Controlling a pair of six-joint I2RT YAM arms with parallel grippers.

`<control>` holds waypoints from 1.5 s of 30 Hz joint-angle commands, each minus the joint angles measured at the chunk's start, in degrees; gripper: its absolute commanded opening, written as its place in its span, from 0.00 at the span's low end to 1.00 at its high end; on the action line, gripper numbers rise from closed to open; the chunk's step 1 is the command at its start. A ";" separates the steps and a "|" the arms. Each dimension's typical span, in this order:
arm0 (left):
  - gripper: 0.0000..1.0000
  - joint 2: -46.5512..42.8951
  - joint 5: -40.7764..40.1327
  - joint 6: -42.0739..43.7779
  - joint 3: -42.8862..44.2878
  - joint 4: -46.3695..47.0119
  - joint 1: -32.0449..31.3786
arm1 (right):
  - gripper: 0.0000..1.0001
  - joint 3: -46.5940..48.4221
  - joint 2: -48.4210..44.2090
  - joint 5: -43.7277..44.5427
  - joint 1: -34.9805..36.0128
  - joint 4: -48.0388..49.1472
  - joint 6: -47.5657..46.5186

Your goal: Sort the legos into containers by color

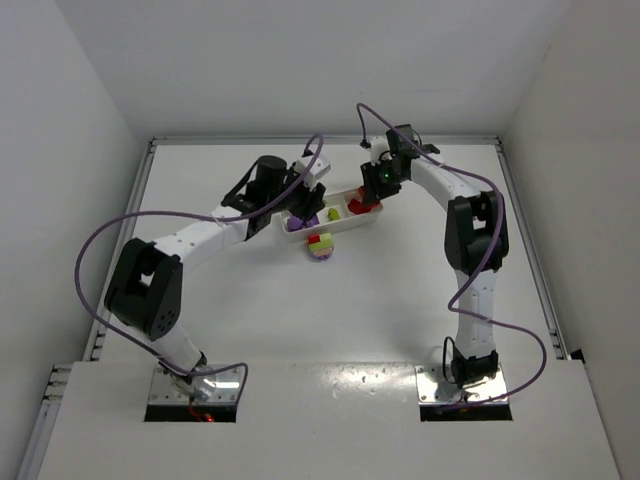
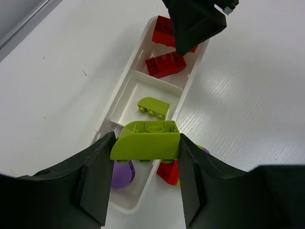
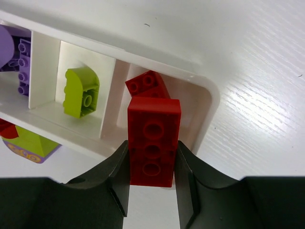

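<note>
Above tray (image 2: 124,81), left gripper (image 2: 147,150): grips one green lego (image 2: 150,133)
Above tray end, right gripper (image 3: 152,157): grips one red lego (image 3: 153,129)
Middle compartment (image 2: 136,95): one loose green lego (image 2: 153,107)
End compartment (image 3: 190,107): one loose red lego (image 3: 147,85)

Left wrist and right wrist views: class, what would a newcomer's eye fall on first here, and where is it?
The left gripper clamps a yellow-green brick over the white tray, while the right gripper clamps a red brick at the tray's red end compartment. Inside, each compartment shows one colour: red pieces, a yellow-green piece, purple pieces.
</note>
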 commanded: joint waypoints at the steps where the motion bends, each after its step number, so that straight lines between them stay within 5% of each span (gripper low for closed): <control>1: 0.24 1.51 1.88 -0.58 3.33 3.87 0.46 | 0.34 1.25 -0.03 2.17 0.04 1.93 -0.39; 6: 0.24 5.46 2.41 -0.59 6.40 4.39 0.46 | 0.61 1.78 -0.55 2.69 0.04 1.93 0.83; 10: 0.24 8.80 2.93 -1.81 7.72 4.92 0.46 | 0.71 1.78 -2.30 2.70 0.04 2.99 2.25; 17: 0.28 16.35 4.78 -2.96 13.69 3.69 -0.07 | 0.72 1.78 -7.67 2.70 -0.48 4.21 4.62; 34: 0.83 21.12 3.55 -5.85 17.57 5.18 -1.13 | 0.72 -0.95 -12.51 1.65 -1.54 3.69 4.62; 41: 0.82 9.88 4.86 -14.20 10.46 10.02 3.08 | 0.69 -2.79 -13.64 -7.04 -0.15 1.32 0.14; 45: 0.72 -1.00 6.36 -12.29 5.01 3.63 6.69 | 0.66 -6.73 -14.79 -14.78 3.45 -1.14 -4.68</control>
